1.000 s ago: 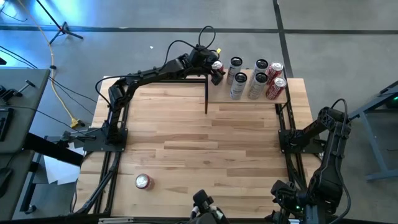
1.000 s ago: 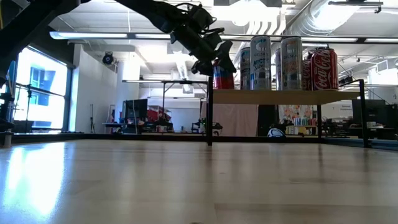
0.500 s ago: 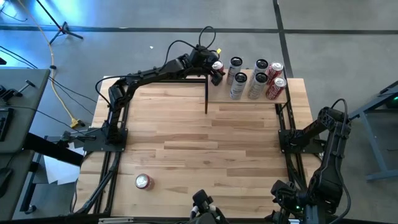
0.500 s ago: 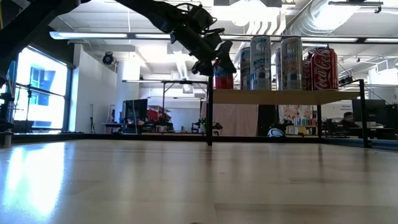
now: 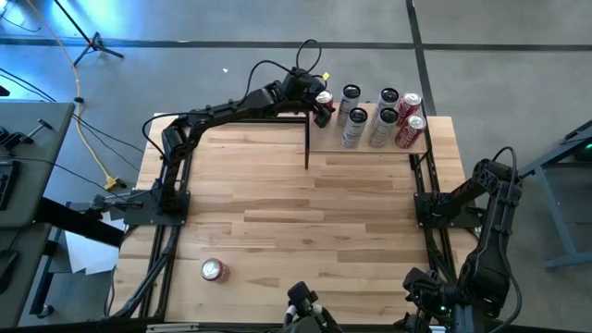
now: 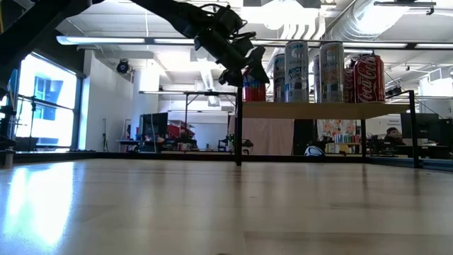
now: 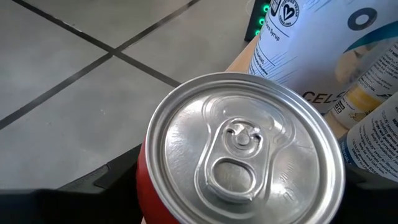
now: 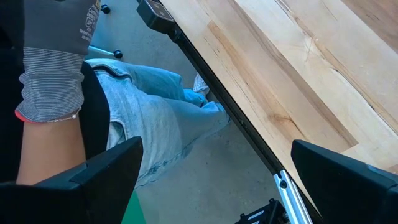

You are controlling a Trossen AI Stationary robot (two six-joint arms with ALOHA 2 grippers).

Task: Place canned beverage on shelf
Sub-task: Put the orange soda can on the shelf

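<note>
The shelf [image 5: 370,146] is a light-wood board on black posts at the table's far right; it also shows in the low view [image 6: 325,110]. Several cans stand on it: tall white ones [image 6: 296,71] and three red ones [image 6: 364,78]. My left gripper [image 5: 321,104] reaches over the shelf's far left corner and is open around a red can [image 7: 239,149], which stands upright at the board [image 6: 253,88]. My right gripper [image 8: 217,186] is open and empty, folded back by the table's near right edge. My left gripper has the red can's upper side wall [image 7: 144,180] loose between its two fingers, one on each side, just under the rim. The fingers slant down from the table's left and from above. The can is upright, its base at the shelf board [image 6: 253,100].
Another red can [image 5: 214,269] sits on the tabletop near the near left corner. The shelf's black front post [image 5: 306,143] stands near the table's middle. A person's gloved hand [image 8: 56,50] and leg show beyond the table's near edge.
</note>
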